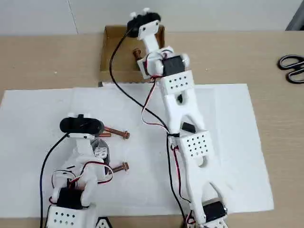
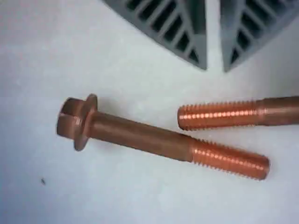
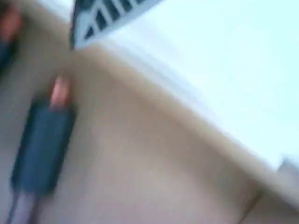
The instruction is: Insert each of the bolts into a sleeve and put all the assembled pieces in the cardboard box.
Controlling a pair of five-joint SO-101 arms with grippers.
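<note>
Three copper bolts lie on the white paper by my left arm, two [image 1: 117, 133] just beyond my left gripper [image 1: 100, 148] and one [image 1: 120, 166] beside it. From the left wrist, a whole bolt [image 2: 159, 137] and a second bolt's threaded end [image 2: 233, 113] lie under my left gripper [image 2: 213, 67], whose grey fingertips are almost touching with nothing between them. My right gripper [image 1: 142, 64] is over the cardboard box [image 1: 110, 52], with a copper bolt head [image 1: 137, 51] beside it. In the right wrist view a blue sleeve [image 3: 42, 144] with a copper bolt end [image 3: 58, 91] lies on the box floor, apart from the one grey finger [image 3: 107, 16] that shows.
The white paper sheet [image 1: 228, 142] covers the middle of the wooden table. Scissors [image 1: 292, 63] lie at the far right edge. Black and red cables trail along both arms. A blurred dark and reddish shape [image 3: 7, 32] sits in the box farther off.
</note>
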